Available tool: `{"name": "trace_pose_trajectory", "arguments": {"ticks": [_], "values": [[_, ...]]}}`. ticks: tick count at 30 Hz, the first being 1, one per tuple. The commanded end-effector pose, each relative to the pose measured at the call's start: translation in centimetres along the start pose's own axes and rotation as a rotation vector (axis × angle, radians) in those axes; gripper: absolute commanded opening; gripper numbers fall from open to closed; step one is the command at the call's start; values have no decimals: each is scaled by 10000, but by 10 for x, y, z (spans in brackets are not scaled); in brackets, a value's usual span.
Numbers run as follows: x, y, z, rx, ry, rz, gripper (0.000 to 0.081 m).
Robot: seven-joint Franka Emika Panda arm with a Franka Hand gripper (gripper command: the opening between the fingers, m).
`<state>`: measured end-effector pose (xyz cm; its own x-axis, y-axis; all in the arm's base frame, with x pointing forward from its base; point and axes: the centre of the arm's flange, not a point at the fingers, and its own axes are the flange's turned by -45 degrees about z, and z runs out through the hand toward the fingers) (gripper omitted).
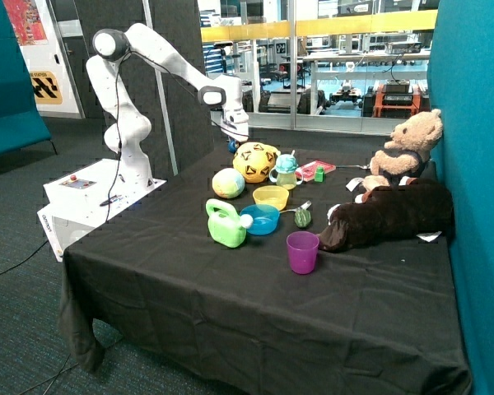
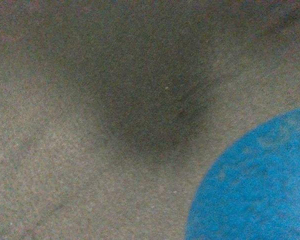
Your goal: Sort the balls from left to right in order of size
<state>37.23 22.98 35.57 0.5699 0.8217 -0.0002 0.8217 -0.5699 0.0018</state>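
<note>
The surface (image 1: 230,304), draped in black cloth, carries two balls, and a third shows at the gripper. The largest, one yellow ball with dark patches (image 1: 256,162), sits toward the far edge beside a lidded cup (image 1: 286,171). One medium pastel ball (image 1: 228,183) rests just in front of it, nearer the green watering can (image 1: 225,224). The smallest, one blue ball (image 1: 231,146), is behind the yellow ball, right at the gripper (image 1: 233,138); in the wrist view it fills a corner as a blue disc (image 2: 255,185) against the cloth. Whether the fingers are spread or closed on the blue ball cannot be told. Two bowls stand near the can: one yellow bowl (image 1: 271,197) and one blue bowl (image 1: 261,219). One purple cup (image 1: 302,252) stands nearer the front edge, and two plush toys (image 1: 395,197) lie by the teal wall.
</note>
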Motion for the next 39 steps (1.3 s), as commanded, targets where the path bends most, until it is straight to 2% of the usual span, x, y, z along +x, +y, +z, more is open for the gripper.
{"name": "trace_pose_trajectory", "arguments": {"ticks": [1, 4, 11, 14, 19, 22, 23, 24, 26, 27, 31, 34, 37, 39], "values": [[8, 10, -22, 18, 2, -112, 0], [12, 9, -30, 18, 2, -247, 0], [28, 18, -68, 18, 2, -420, 0], [35, 33, -86, 18, 2, 24, 0], [38, 51, -99, 18, 1, 702, 4], [38, 57, -101, 18, 1, 883, 55], [37, 60, -101, 18, 0, 1178, 122], [37, 65, -101, 18, 0, 1440, 61], [36, 73, -101, 18, 0, 1970, 15], [36, 76, -101, 18, 0, 1898, 8], [35, 86, -99, 18, -1, 2440, 0], [31, 105, -98, 18, -2, 3530, 0], [29, 118, -99, 18, -2, 4009, 0], [24, 136, -101, 18, -3, 5067, 0]]}}
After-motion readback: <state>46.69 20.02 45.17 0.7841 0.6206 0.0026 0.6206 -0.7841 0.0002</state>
